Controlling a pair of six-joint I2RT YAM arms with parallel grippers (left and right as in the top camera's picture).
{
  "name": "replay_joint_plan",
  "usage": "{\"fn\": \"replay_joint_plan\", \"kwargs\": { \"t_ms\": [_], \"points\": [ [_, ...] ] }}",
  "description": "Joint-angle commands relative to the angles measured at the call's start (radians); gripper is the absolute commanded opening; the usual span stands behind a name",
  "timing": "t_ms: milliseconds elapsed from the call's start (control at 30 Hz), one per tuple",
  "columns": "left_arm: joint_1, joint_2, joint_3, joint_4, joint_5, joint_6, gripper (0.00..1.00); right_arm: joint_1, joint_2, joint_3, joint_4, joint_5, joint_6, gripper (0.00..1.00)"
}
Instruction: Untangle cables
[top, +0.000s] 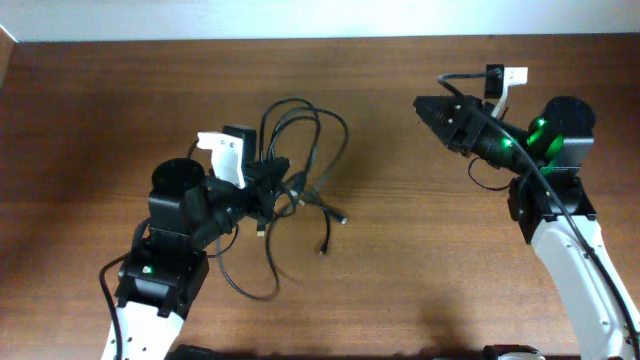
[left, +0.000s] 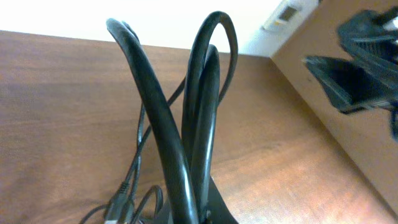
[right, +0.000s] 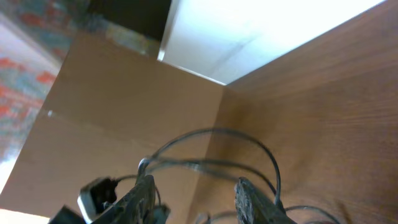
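The cables (top: 300, 130) lie as a tangle of thin black cords left of the table's middle, with loops spreading toward the back and plug ends (top: 341, 218) trailing to the right. My left gripper (top: 278, 186) is shut on the bundle. In the left wrist view, thick-looking cable loops (left: 186, 137) rise straight out of the left gripper (left: 208, 214). My right gripper (top: 424, 106) hovers at the back right, pointing left, well apart from the tangle. In the right wrist view its fingers (right: 144, 194) stand open around nothing, with a cable loop (right: 217, 132) beyond the right gripper (right: 198, 198).
The wooden table's (top: 420, 260) far edge meets a pale wall (top: 300, 18). The right arm's own cord and white connector (top: 508, 76) sit behind its wrist. The right arm (left: 360, 62) shows in the left wrist view at upper right.
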Motion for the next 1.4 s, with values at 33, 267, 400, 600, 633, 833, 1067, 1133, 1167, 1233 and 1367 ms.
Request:
{"fn": "replay_joint_plan", "kwargs": {
  "t_ms": [33, 267, 400, 600, 633, 833, 1067, 1133, 1167, 1233, 1367],
  "points": [
    [0.001, -0.009, 0.012, 0.152, -0.050, -0.094, 0.00, 0.061, -0.063, 0.013, 0.003, -0.089, -0.067, 0.42],
    [0.001, -0.010, 0.012, 0.344, 0.154, -0.407, 0.00, 0.359, -0.065, 0.013, -0.303, 0.208, -0.278, 0.53],
    [0.001, -0.010, 0.012, 0.353, 0.203, -0.362, 0.00, 0.450, -0.065, 0.013, -0.298, 0.202, -0.018, 0.82],
    [0.000, -0.010, 0.012, 0.357, 0.284, -0.203, 0.00, 0.517, -0.064, 0.013, -0.280, 0.203, 0.087, 0.92],
    [0.000, -0.010, 0.012, 0.366, 0.327, -0.198, 0.00, 0.517, -0.064, 0.013, -0.280, 0.227, 0.093, 0.91],
    [-0.096, -0.009, 0.012, 0.375, 0.367, -0.165, 0.00, 0.517, -0.064, 0.013, -0.272, 0.423, 0.122, 0.33],
    [-0.096, -0.010, 0.012, 0.375, 0.322, -0.173, 0.00, 0.352, -0.064, 0.013, -0.405, 0.517, 0.023, 0.04],
    [-0.089, -0.010, 0.012, 0.345, 0.293, -0.172, 0.00, 0.228, -0.064, 0.013, -0.502, 0.516, 0.002, 0.04],
    [-0.072, -0.010, 0.012, 0.312, 0.268, -0.172, 0.00, 0.139, -0.064, 0.013, -0.544, 0.505, -0.018, 0.04],
    [-0.027, -0.010, 0.012, 0.274, 0.257, -0.177, 0.00, 0.016, -0.064, 0.013, -0.605, 0.491, -0.056, 0.04],
    [0.009, -0.010, 0.012, 0.274, 0.257, -0.222, 0.00, -0.082, -0.064, 0.013, -0.657, 0.418, -0.127, 0.04]
  ]
}}
